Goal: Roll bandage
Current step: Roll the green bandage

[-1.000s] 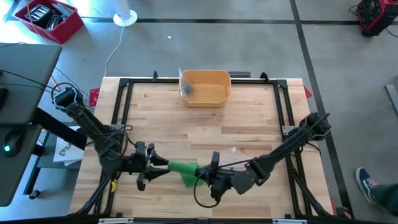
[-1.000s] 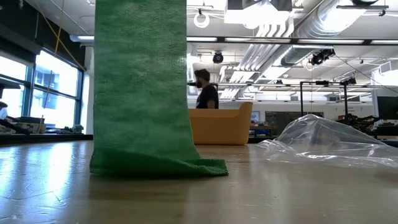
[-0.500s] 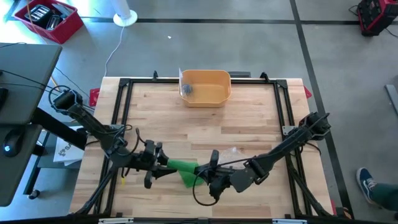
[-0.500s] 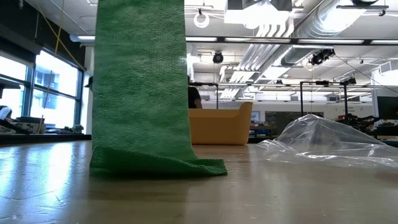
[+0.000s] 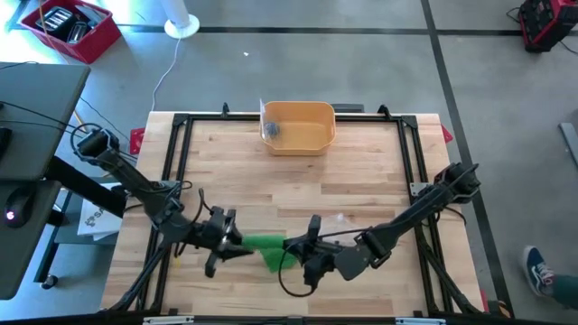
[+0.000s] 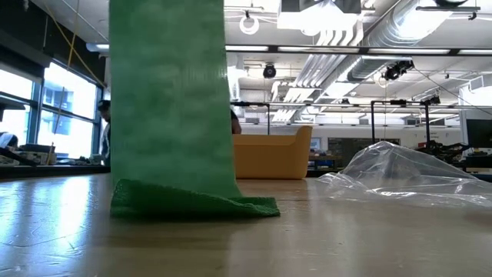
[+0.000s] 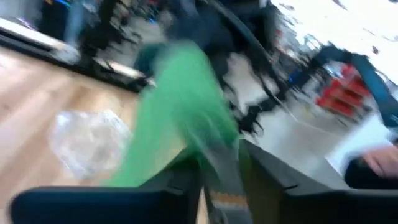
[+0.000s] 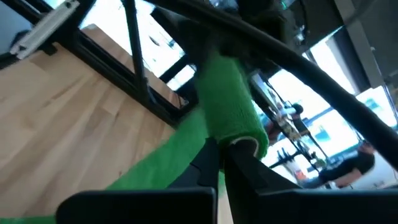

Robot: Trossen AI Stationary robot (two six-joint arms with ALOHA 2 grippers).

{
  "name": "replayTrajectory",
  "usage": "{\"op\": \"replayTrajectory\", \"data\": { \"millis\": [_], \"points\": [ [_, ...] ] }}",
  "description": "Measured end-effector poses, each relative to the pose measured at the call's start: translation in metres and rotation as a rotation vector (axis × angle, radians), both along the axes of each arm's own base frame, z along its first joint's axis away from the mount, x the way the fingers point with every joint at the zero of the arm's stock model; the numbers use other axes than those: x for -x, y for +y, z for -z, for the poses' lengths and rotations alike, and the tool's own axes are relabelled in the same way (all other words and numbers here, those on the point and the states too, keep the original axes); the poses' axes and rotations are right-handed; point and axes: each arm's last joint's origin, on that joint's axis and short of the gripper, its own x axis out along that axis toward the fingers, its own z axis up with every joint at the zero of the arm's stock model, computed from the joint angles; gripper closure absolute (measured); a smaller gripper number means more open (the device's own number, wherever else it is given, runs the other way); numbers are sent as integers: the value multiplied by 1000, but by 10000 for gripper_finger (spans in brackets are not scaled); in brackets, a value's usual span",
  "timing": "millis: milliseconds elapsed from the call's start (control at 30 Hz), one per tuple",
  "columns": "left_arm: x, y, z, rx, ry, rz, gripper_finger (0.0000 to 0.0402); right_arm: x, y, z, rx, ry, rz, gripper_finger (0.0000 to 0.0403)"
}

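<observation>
left end effector (image 5: 237, 244) – fingers narrowing on bandage (image 5: 267, 245) | right end effector (image 5: 291, 251) – clamped on bandage | counter (image 5: 361, 190) open toward bin (image 5: 299, 125)

Grey floor (image 5: 379, 81), tall windows (image 6: 58, 115), perhaps ceiling ducts (image 6: 338, 46)

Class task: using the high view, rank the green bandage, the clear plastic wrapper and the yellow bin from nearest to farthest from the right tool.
From the right tool:
1. Green bandage, gripped at its tip.
2. Clear plastic wrapper, mid-table.
3. Yellow bin, far edge.
</observation>
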Motion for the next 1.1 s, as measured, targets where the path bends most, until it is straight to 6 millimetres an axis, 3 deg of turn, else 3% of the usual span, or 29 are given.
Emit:
{"op": "replayTrajectory", "data": {
  "millis": [167, 300, 633, 867, 1100],
  "points": [
    [11, -2, -3, -3, 23, 69, 237, 5, -4, -4, -41, 13, 29, 402],
    [21, -5, -3, -55, 41, 73, 211, 12, -10, -6, -123, 71, 34, 402],
    [40, -20, -4, -360, -47, -28, 230, 17, -13, 5, -269, 236, -90, 403],
    [46, -37, -7, -516, -170, 10, 250, 36, -28, -16, -416, 301, -152, 403],
    [34, -48, 10, -451, -129, 72, 252, 53, -36, 16, -623, 85, -327, 403]
  ]
}}
